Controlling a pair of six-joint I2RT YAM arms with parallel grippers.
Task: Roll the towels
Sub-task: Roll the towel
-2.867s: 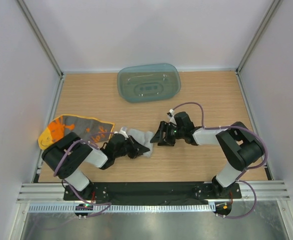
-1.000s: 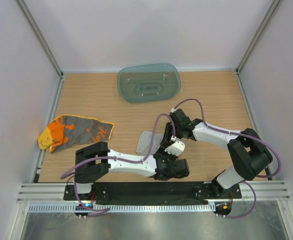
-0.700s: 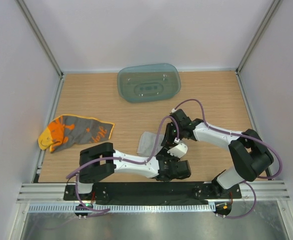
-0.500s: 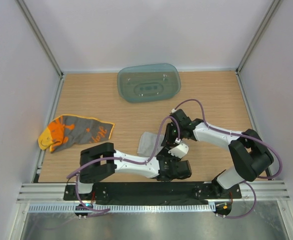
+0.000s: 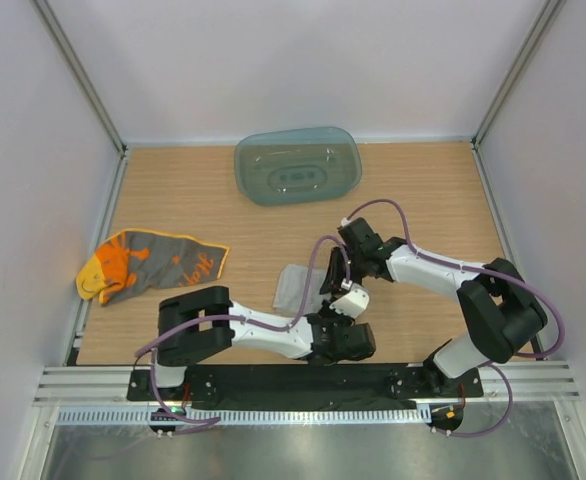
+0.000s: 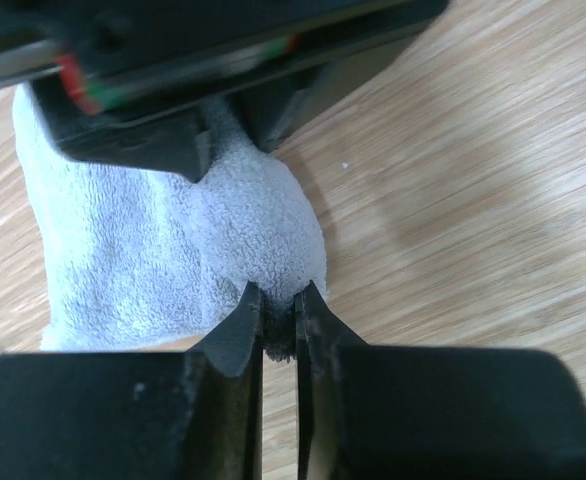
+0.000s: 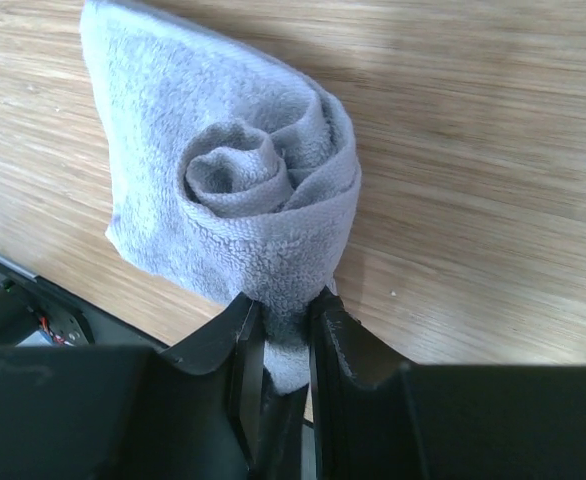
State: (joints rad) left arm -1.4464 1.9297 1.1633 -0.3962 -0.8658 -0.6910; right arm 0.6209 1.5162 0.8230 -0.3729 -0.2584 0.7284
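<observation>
The grey towel (image 5: 293, 287) lies partly rolled at mid-table. In the right wrist view its end shows a spiral (image 7: 235, 185). My right gripper (image 7: 285, 322) is shut on the outer flap of that roll. My left gripper (image 6: 278, 312) is shut on the towel's near corner (image 6: 263, 250), with the right gripper's black body (image 6: 173, 90) just beyond. In the top view, the left gripper (image 5: 325, 320) comes from the near side and the right gripper (image 5: 327, 290) from the right. The yellow-orange towel (image 5: 148, 262) lies flat at the left edge, untouched.
A translucent teal tray (image 5: 298, 166) sits at the back centre. The left arm (image 5: 253, 332) stretches low along the table's near edge. Purple cables (image 5: 373, 212) loop over the right arm. Walls close in the left, right and back sides.
The left gripper, open beside the towel a second ago, has shut on its near corner. The right gripper kept its hold. Earlier, the left arm swung from the towel's left to its near side.
</observation>
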